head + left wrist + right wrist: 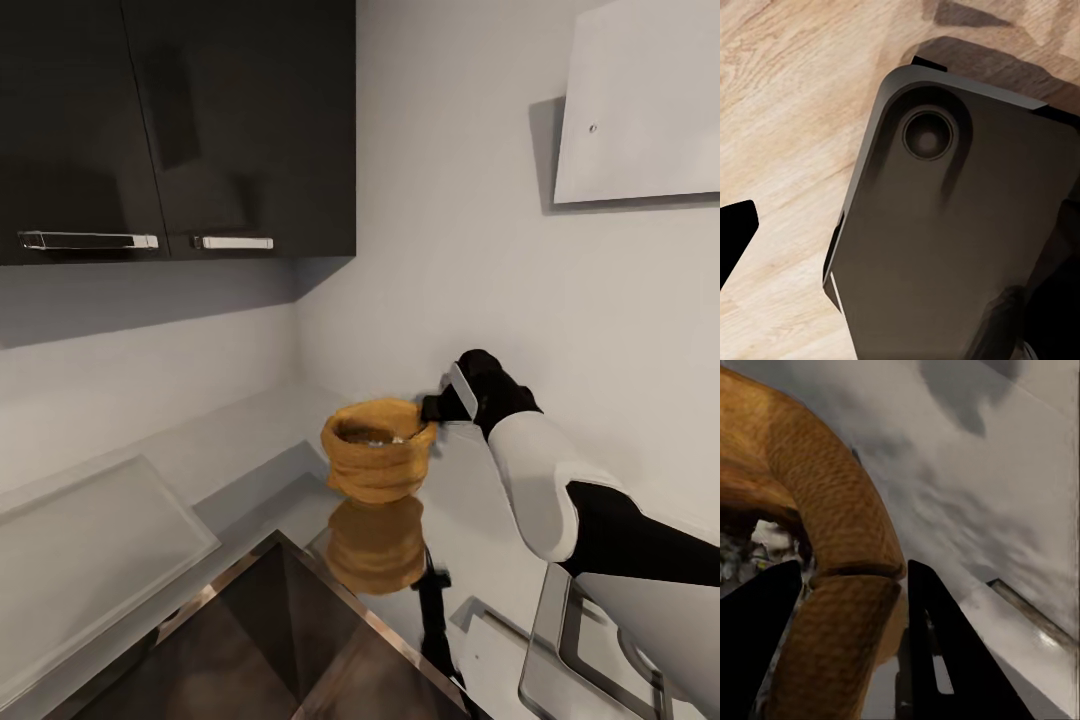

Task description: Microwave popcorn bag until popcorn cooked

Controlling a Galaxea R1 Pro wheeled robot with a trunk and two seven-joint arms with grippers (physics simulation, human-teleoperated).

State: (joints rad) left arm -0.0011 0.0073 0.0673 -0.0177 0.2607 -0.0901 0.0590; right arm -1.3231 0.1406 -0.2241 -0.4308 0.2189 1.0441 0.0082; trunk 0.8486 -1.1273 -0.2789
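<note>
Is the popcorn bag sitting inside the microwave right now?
No, the popcorn bag stands on the countertop, with the right gripper at its rim.

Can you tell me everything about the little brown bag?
The popcorn bag is a small orange-tan sack that looks like woven cloth, with a fat rolled rim and wrinkled folds. It stands upright and open on the glossy grey countertop, which mirrors it. Pale bits show inside. The right tool straddles its rim, one finger inside and one outside.
</note>
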